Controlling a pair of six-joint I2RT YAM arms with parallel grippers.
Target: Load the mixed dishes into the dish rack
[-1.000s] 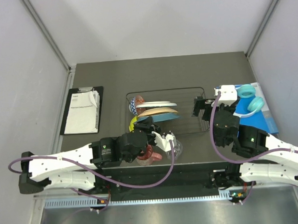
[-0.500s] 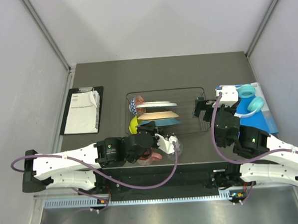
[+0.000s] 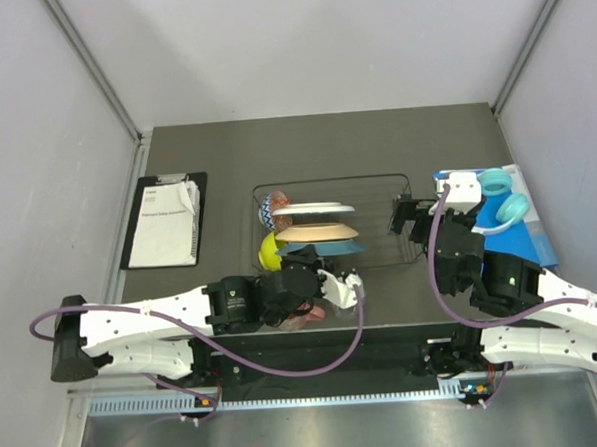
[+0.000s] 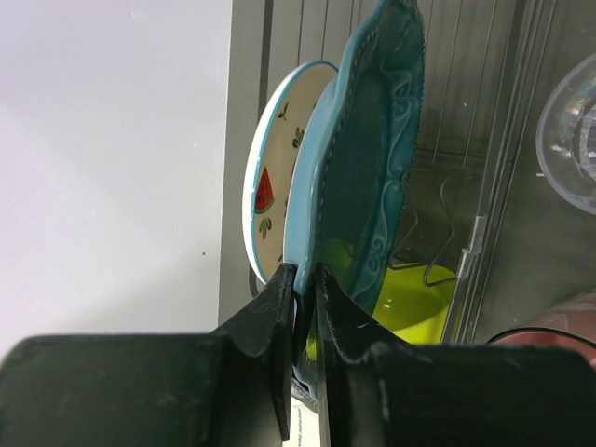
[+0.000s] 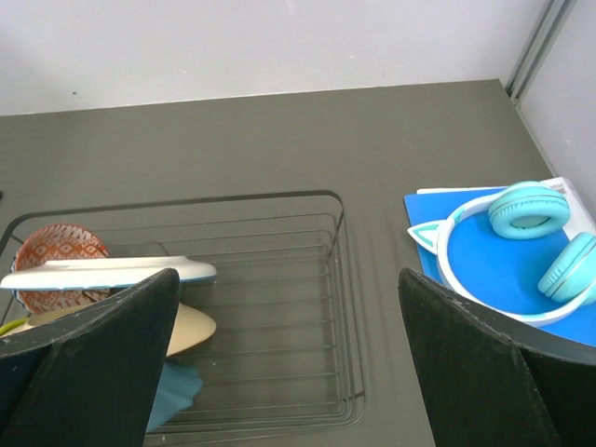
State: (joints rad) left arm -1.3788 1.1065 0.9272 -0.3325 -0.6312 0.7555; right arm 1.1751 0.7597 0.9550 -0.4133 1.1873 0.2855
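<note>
Left pincer (image 4: 305, 272) clamped the teal plate (image 4: 372, 168) upright in the rack (image 5: 341, 279) — release looked next; right pincer (image 5: 291, 358) gaped empty.

Pink mug (image 3: 308, 316) mostly buried under left arm (image 3: 253, 301) in top view. Clear glass (image 4: 570, 130) cut by left wrist view's right edge. Lime-green bowl (image 4: 414, 300) half behind teal scalloped plate (image 4: 368, 168). Print on the black clipboard with white paper (image 3: 165, 222) is unreadable.

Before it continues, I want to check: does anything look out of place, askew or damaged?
Nothing looks spilled or broken. The teal scalloped plate stands on edge in the dish rack, pinched by the left gripper. The only odd thing is the turquoise headphones on a blue pad, right of the rack: not dishware.
</note>
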